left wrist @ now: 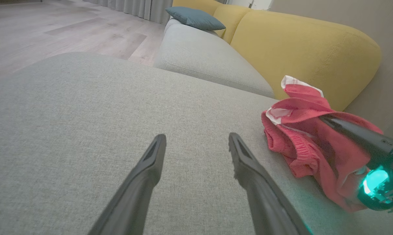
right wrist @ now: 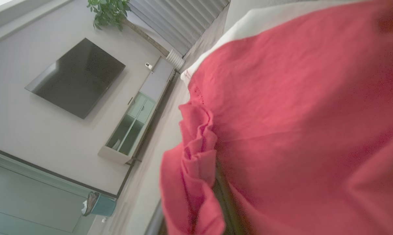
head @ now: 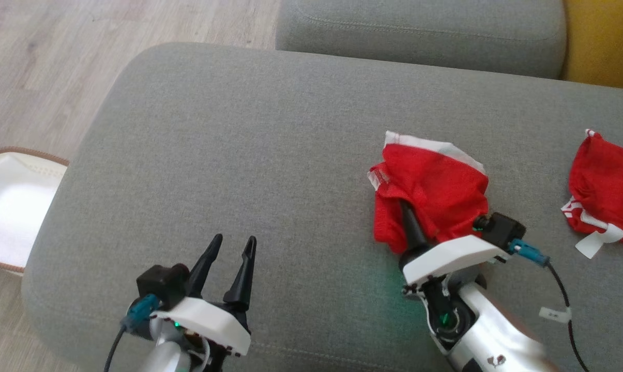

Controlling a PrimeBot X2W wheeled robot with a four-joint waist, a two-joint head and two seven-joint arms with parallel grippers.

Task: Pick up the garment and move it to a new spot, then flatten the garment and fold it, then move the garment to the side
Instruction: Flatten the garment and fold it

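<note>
A: left gripper (head: 234,240) status?

B: Fingers spread, nothing between them. It sits at 7 o'clock in the head view, over bare grey sofa seat (head: 239,155). Its own camera shows both fingers (left wrist: 150,163) apart above the fabric.

A: right gripper (head: 410,219)?

B: At 4 o'clock in the head view. One dark finger runs up into the red shorts (head: 435,186) and the other is under cloth. Can't tell if it's clamped. The right wrist view is mostly red cloth (right wrist: 297,114) draped over the fingers.

A: Where are the shorts?

B: On the seat at 3 o'clock from the frame centre, bunched up, with the white waistband edge at their 12 o'clock. They're well apart from the left gripper. From the left wrist camera they sit at 3 o'clock (left wrist: 307,143), with the right arm's finger poking into them.

A: Anything else around?

B: A second red garment (head: 606,191) lies at 3 o'clock of the shorts, near the frame edge and not touching them. The yellow backrest (head: 606,41) is at 2 o'clock. A white container with a brown rim (head: 11,206) sits on the wood floor (head: 42,51) at 9 o'clock. A teal cushion (left wrist: 196,18) is at 12 o'clock in the left wrist view.
</note>
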